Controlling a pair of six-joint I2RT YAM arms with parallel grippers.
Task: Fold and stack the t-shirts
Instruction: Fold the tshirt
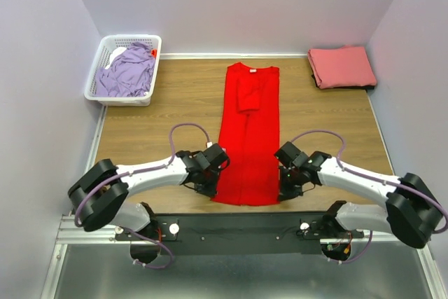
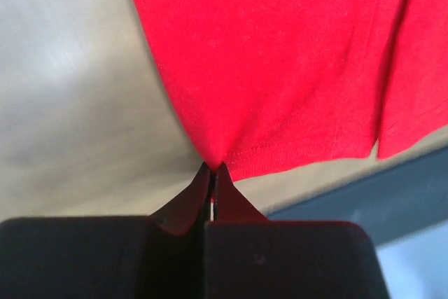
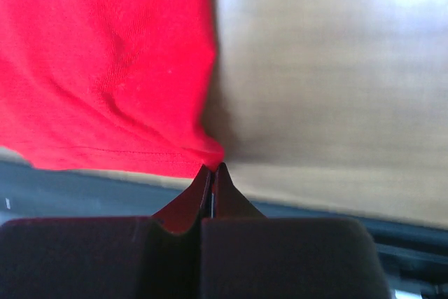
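The red t-shirt (image 1: pixel 248 138) lay flat on the bench (image 1: pixel 175 103) as a long narrow strip, about midway between the left and right edges. Its collar end was close to the far edge and its hem was at the near edge, just in front of the arm bases. The sides of the shirt were folded inward, and one sleeve showed as a darker rectangle on the upper part. The strip was a little wider at the hem than at the collar.

The left gripper (image 2: pixel 213 171) was at the left corner of the hem. Its jaws were completely closed and they pinched the cloth there. In the left wrist view the red fabric was drawn together into a small point between the two fingertips. Further right in that view, the edge of a folded layer ran down to the hem.

The right gripper (image 3: pixel 213 170) was at the right corner of the hem. Its jaws were also completely closed and they pinched this corner. The stitched hem line was visible just left of the fingertips.

The salmon-pink t-shirt (image 1: pixel 341 66) lay folded in the far right corner of the bench, well apart from the red one. The lavender t-shirt (image 1: pixel 129 71) was crumpled inside a white basket (image 1: pixel 120 100), which stood at the far left corner.
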